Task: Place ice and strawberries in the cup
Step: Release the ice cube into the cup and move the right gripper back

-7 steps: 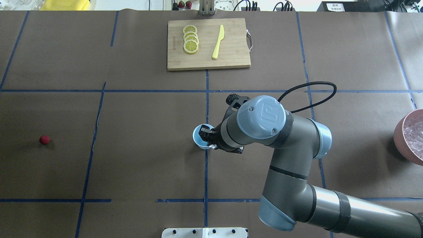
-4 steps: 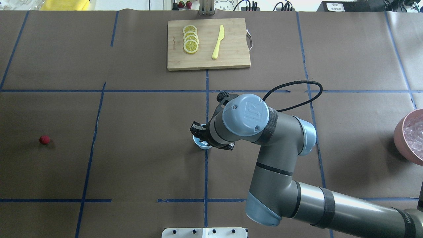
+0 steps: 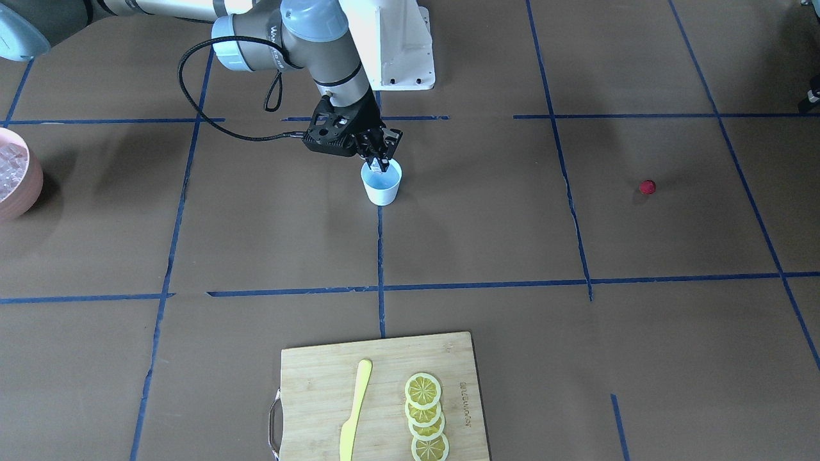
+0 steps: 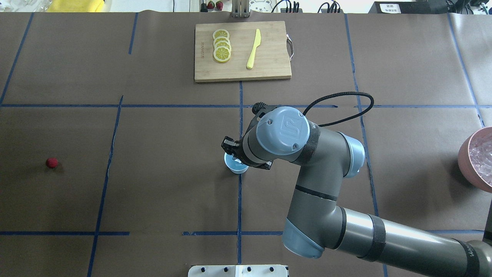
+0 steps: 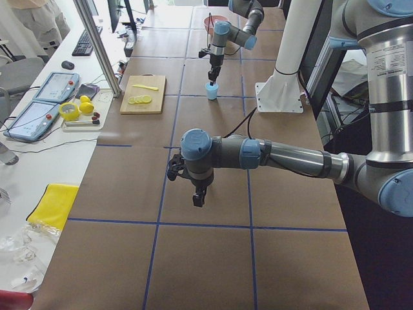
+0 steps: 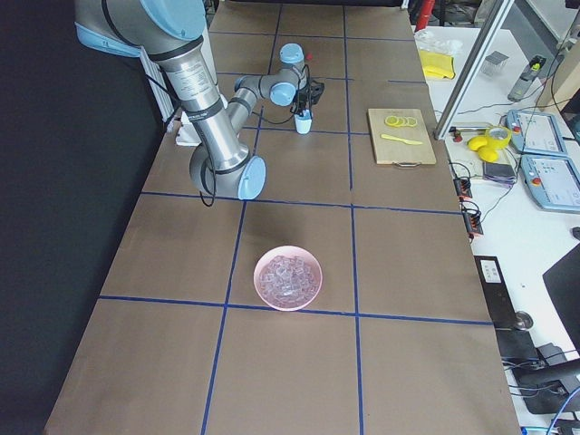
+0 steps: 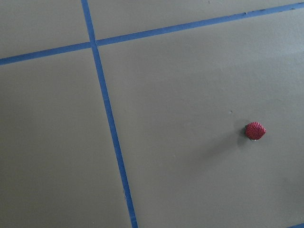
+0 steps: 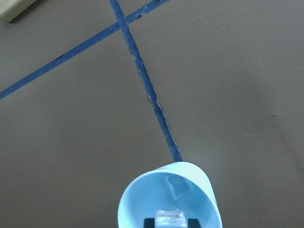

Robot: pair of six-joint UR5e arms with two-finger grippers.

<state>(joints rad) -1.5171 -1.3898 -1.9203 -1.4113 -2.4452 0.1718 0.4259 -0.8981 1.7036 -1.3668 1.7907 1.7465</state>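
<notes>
Ice [image 6: 288, 277], cup [image 3: 382, 187] and strawberry [image 4: 52, 162] share one table [image 4: 153, 134], which is covered in brown paper and divided by blue tape lines. The right arm [image 4: 315, 207] enters at the near right corner and reaches to the table centre. The left arm [image 5: 284, 155] extends over the left end of the table with its wrist held above the surface. A wooden cutting board [image 4: 269, 57] lies at the middle of the far edge, handle toward the right edge. It carries a yellow knife [image 4: 253, 49] and a row of overlapping lemon slices [image 4: 221, 46]. A pink bowl [image 4: 467, 154] sits at the right edge, about midway along it, and contains the bulk ice. The cup stands upright at the table centre, touching the central tape line. The right gripper [image 3: 382, 161] points down over the cup mouth. Its black fingertips [image 8: 149, 222] are clamped on one clear cube, the clamped cube [image 8: 171, 219], from opposite sides. A second piece, the loose cube [image 8: 178, 186], lies on the pale blue floor inside the cup. The left gripper [image 5: 199, 199] hangs pointing down above the paper; whether its fingers are apart or together cannot be told. The strawberry lies on bare paper near the left edge, well apart from the cup. It shows in the lower right of the left wrist view, well away from the tape crossing.
</notes>
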